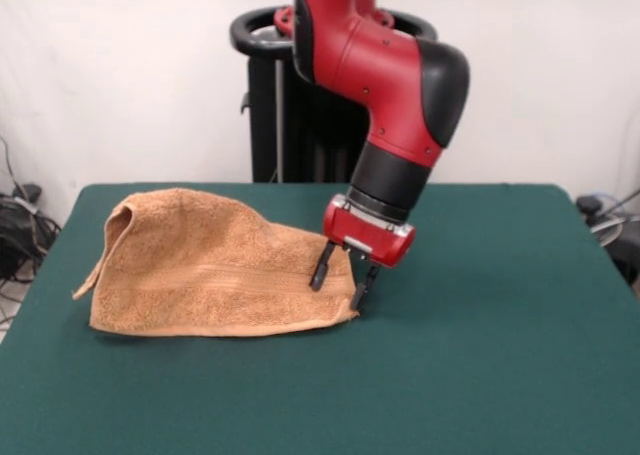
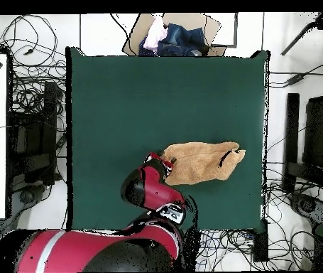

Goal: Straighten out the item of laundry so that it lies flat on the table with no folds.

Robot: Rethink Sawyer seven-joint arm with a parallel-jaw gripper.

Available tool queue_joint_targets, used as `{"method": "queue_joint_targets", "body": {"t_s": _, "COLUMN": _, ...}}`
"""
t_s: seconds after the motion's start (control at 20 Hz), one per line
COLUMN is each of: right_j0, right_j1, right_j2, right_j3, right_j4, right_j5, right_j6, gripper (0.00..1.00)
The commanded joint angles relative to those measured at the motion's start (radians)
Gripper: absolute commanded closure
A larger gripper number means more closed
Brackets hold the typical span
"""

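looking down from overhead, you lose most of the hand (image 1: 340,283) under the red and black arm (image 2: 146,190); the front view best shows its two dark fingers (image 1: 320,270), spread a little apart, their tips down at the towel's corner. one fingertip sits against the cloth and the other at the edge beside it, but you cannot tell whether any cloth is pinched between them, so the grip itself stays uncertain.

the towel (image 1: 210,270) lies folded over on the tabletop (image 1: 480,355), orange-tan, with a woven band running across its front face. the end of the towel farthest from the hand is humped up and doubled, and a loose flap hangs off that end; what lies under the top layer is hidden. no tag can be made out in either view.

around the towel the tabletop is dark green and felt-like, and the towel covers only a small part of it. beyond the tabletop, behind the arm, you see a black pedestal (image 1: 275,95) against a white wall. from above, tangled cables (image 2: 29,92) lie on the pale floor beside the tabletop, and a cardboard box (image 2: 174,32) of mixed cloth sits at the tabletop's edge opposite the arm.
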Motion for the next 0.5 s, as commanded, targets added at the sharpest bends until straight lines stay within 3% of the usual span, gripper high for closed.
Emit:
{"method": "queue_joint_targets", "body": {"t_s": 0.05, "right_j0": -0.069, "right_j1": 0.079, "right_j2": 0.120, "right_j3": 0.014, "right_j4": -0.053, "right_j5": -0.005, "right_j6": 0.213, "gripper": 0.00}}
{"method": "queue_joint_targets", "body": {"t_s": 0.35, "right_j0": -0.112, "right_j1": 0.114, "right_j2": 0.174, "right_j3": -0.019, "right_j4": -0.097, "right_j5": -0.081, "right_j6": 0.254, "gripper": 0.00}}
{"method": "queue_joint_targets", "body": {"t_s": 0.5, "right_j0": -0.128, "right_j1": 0.146, "right_j2": 0.202, "right_j3": -0.032, "right_j4": -0.121, "right_j5": -0.190, "right_j6": 0.311, "gripper": 0.00}}
